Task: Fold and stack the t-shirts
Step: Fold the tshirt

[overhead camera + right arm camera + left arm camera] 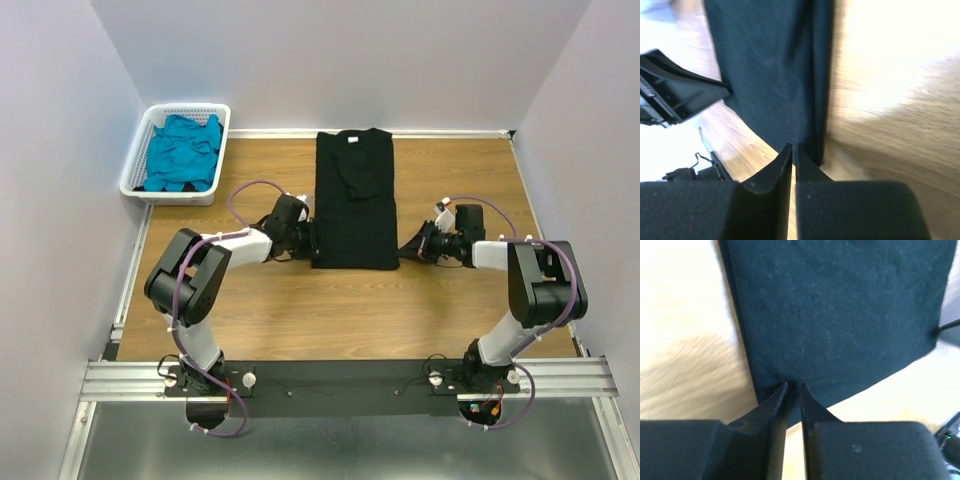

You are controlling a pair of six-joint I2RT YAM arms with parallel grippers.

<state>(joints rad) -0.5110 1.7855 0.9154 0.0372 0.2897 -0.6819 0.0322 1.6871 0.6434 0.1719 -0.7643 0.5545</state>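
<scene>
- Left claw [794, 386]: jaws narrow, with a thin slot between them. The tips are right on the near-left edge of the black t-shirt [355, 205]. The cloth puckers just ahead of the tips, but I read this as no pinch yet on the hem corner.
- Right claw [792, 147]: jaws almost touching, tips at the shirt's doubled near-right edge. Same reading, no pinch yet.
- The shirt lies between the two claws and runs away from both. It is a long rectangle with its sides turned in, and the white neck label [352, 140] sits at the end farthest from the claws.
- Why placed so, as a judgement: claws at the two sides, not yet gripping, suit lifting the hem end and carrying it over toward the collar. A level pair keeps that fold square.
- The teal t-shirt [183, 152] is heaped in the white basket [222, 150], well beyond the left claw and off to its outer side. It is unfolded, so the stack is not yet begun.
- Hard to make out:
  - Whether cloth truly sits between either pair of jaws. The fingers are black on black cloth, and both wrist views are soft.
  - How many layers would be caught; I cannot tell.
  - From overhead, the wrists cover the tips.
  - The table [350, 310] is glared out in both wrist views.
</scene>
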